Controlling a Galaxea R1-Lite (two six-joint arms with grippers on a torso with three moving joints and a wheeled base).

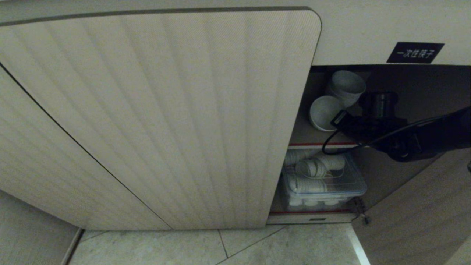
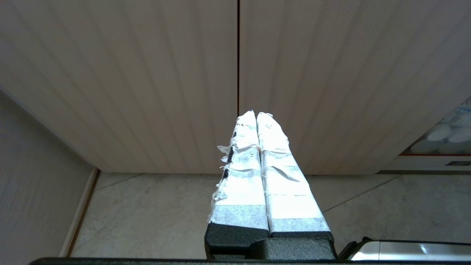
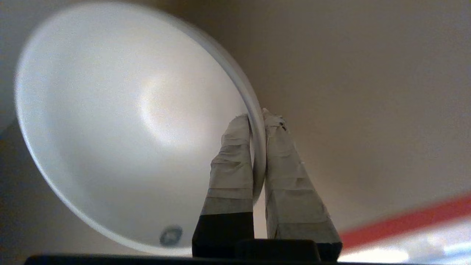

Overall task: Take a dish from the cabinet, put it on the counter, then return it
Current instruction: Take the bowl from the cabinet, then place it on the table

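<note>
One dish in hand: my right end effector (image 3: pixel 257 121) is pinched on the rim of a white bowl (image 3: pixel 121 121), one taped finger inside the wall and one outside
Where the dish is: on the upper shelf (image 1: pixel 312 138) of the cabinet (image 1: pixel 154 117), just inside the open right side, in front of a tilted stack of like bowls (image 1: pixel 346 86)
Step, as I judge it: grasp made, bowl not yet out of the cabinet; placing and returning are all still ahead
Next move calls for: a slow draw straight back past the red shelf edge, keeping the rim clear of the stack behind and of the fluted door beside it, then a rise to the surface above
Risk, as I judge it: a thin rim pinch on smooth ceramic may let the bowl swing or slip if I tip it
Left end effector (image 2: pixel 256 115): parked low, taped fingers pressed together on nothing, facing the closed doors
Surface: the counter is out of sight from here; I cannot tell what stands on it
Room: pale tiled floor (image 1: pixel 257 246); lower shelf holds a clear plastic box (image 1: pixel 323 184) of white ware; a black label (image 1: pixel 415 52) with white characters sits over the opening
</note>
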